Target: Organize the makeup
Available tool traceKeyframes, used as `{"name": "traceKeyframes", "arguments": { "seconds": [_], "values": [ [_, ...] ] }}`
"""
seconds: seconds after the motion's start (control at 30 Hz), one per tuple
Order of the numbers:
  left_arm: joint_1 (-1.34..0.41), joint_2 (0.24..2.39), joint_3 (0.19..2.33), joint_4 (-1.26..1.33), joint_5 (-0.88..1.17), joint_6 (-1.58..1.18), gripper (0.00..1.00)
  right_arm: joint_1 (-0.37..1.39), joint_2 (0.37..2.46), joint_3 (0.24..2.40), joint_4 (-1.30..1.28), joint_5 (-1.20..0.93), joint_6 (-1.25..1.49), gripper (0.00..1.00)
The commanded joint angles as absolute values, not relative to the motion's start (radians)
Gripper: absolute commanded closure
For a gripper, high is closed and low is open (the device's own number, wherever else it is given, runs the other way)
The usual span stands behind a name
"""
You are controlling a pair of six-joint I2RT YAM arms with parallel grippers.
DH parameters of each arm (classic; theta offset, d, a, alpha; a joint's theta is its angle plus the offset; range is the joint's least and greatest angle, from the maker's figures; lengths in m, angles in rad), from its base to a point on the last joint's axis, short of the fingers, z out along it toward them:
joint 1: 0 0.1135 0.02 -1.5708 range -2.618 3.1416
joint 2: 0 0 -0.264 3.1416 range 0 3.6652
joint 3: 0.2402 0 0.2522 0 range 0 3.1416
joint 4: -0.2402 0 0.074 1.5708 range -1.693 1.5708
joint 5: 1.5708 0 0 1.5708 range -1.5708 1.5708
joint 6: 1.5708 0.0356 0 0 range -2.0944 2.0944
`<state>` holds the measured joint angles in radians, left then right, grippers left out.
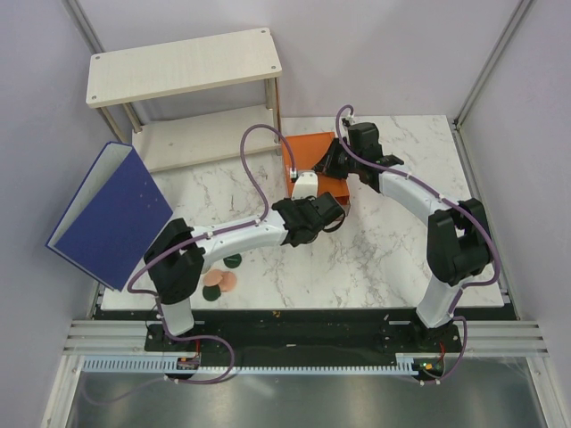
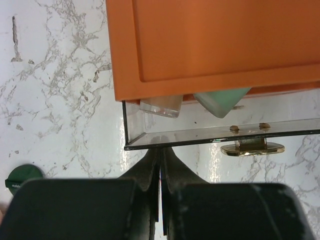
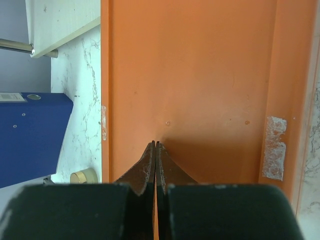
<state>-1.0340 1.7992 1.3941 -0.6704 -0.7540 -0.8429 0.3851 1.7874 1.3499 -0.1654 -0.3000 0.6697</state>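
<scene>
the orange drawer box [image 1: 314, 159] sits on the marble tabletop [image 1: 393, 250], to the right of the pale wooden shelf [image 1: 183, 67]. its clear drawer [image 2: 150, 131] sticks out from under the orange body, and a gold handle [image 2: 252, 148] is fixed on the drawer's front wall. two pieces of the makeup lie inside, their far ends hidden under the box: the peach tube [image 2: 160, 106] on the left and the mint-green tube [image 2: 221, 102] beside it.

the left arm [image 1: 241, 234] reaches across to the drawer. the left jaws are pressed together with nothing between them, and their tips are right at the drawer's front wall, to the left of the handle. i cannot tell whether they touch it.

the right arm [image 1: 406, 192] bends in from the other side. the right jaws are also together and hold nothing, their tips at the flat orange top of the box.

more makeup lies on the tabletop near the left arm's base. two dark green compacts [image 1: 233, 261] sit there, with two peach discs [image 1: 221, 281] side by side between them. the gold-rimmed jar [image 3: 83, 176] stands on the tabletop between the box and the blue binder [image 1: 111, 214], which leans at the left edge.
</scene>
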Motion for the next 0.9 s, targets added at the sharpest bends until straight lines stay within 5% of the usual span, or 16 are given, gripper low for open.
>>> {"name": "traceKeyframes", "arguments": {
  "seconds": [0.0, 0.87],
  "values": [
    [-1.014, 1.812, 1.459, -0.626, -0.822, -0.922, 0.98, 0.39, 1.816, 1.284, -0.339, -0.278, 0.637, 1.0],
    [-0.945, 1.878, 1.578, -0.607, -0.726, -0.884, 0.98, 0.39, 1.782, 1.273, -0.339, -0.298, 0.62, 1.0]
  ]
}}
